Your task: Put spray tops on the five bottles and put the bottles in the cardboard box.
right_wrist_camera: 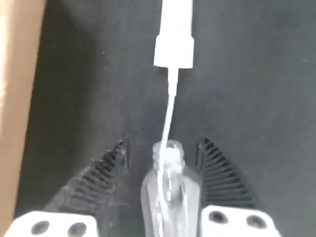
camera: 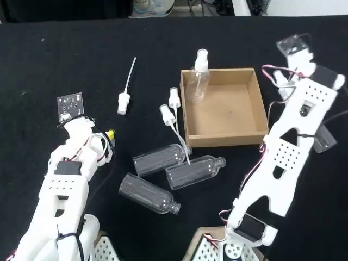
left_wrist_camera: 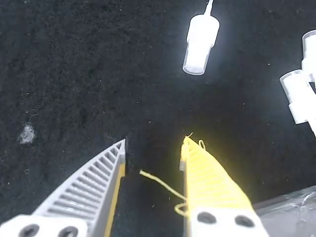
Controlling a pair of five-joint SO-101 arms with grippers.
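My right gripper is part open over a clear bottle, whose neck points away from the camera. A white spray top lies beyond it with its tube reaching into the neck. The right arm stands just right of the cardboard box. One bottle with a spray top stands upright in the box's far left corner. Three uncapped bottles lie in front of the box. My left gripper is open over bare table, short of a loose spray top.
Two more spray tops lie left of the box, their tubes running toward the lying bottles; they also appear in the left wrist view. The box's tan wall is close beside my right gripper. The black table is open at far left.
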